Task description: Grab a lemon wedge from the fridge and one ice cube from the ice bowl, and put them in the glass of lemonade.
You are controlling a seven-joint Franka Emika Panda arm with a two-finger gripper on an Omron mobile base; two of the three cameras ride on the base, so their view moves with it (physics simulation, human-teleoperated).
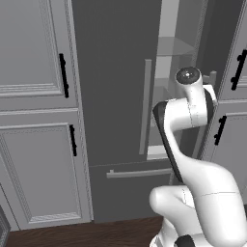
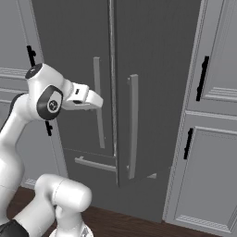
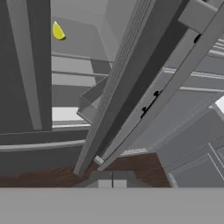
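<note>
Fingers [image 3: 112,181] closed, empty, bottom centre of hand view; lemon wedge [image 3: 58,31] sits upper left on fridge [image 1: 116,96] shelf, well apart.

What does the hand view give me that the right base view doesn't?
Hand view: the lemon wedge lying on a shelf inside the fridge, seen through the gap of the half-open right door, plus the gripper's fingertips pressed together, shut and empty. Right base view: the arm reaching toward the fridge, the left door's handle, the bottom drawer bar, and light grey cabinets alongside. Both share the right door swung part-way open, its handle and the dark wood floor.
</note>
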